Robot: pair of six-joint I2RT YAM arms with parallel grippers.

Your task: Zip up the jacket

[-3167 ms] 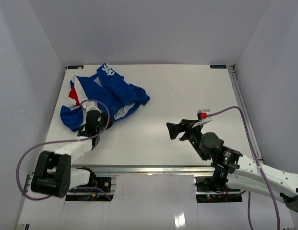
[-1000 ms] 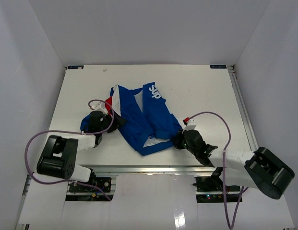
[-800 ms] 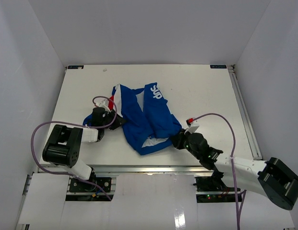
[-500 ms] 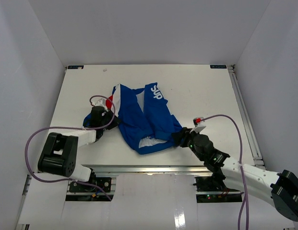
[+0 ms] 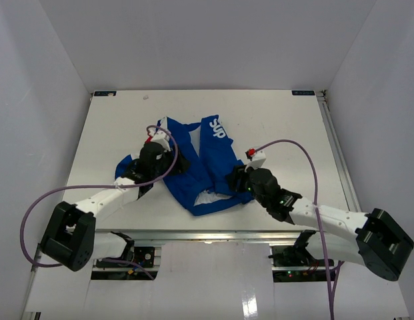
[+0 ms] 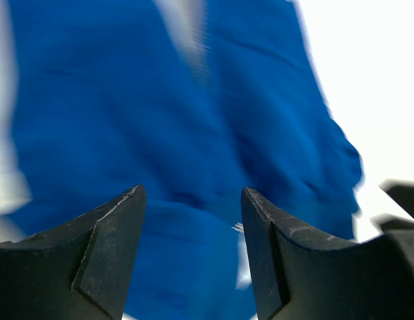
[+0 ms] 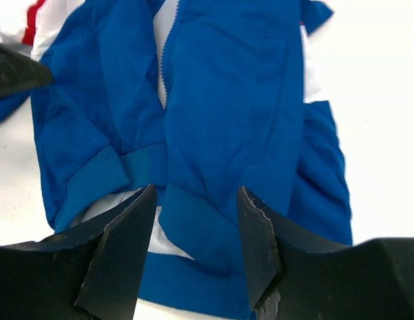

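Observation:
The blue jacket [image 5: 205,163] lies crumpled in the middle of the table, white "Sup" lettering at its far end and white lining showing at the near hem. My left gripper [image 5: 175,163] hovers over its left half, jaws open with only blurred blue cloth [image 6: 193,113] beyond them [image 6: 192,193]. From the right, my right gripper [image 5: 235,179] reaches to the jacket's near right edge. It [image 7: 197,193] is open over the ribbed hem [image 7: 193,233], holding nothing. The white zipper [image 7: 163,70] runs up the jacket's [image 7: 227,100] front, its two sides apart.
The white table [image 5: 280,127] is boxed in by grey walls on three sides. A metal rail [image 5: 213,235] runs along the near edge. Purple cables loop from both wrists over the table. My left gripper's dark finger [image 7: 13,70] pokes into the right wrist view at upper left.
My right gripper has partly closed and moved lower and slightly left along the jacket's near right edge. My left gripper has moved right, from the sleeve onto the jacket's left half.

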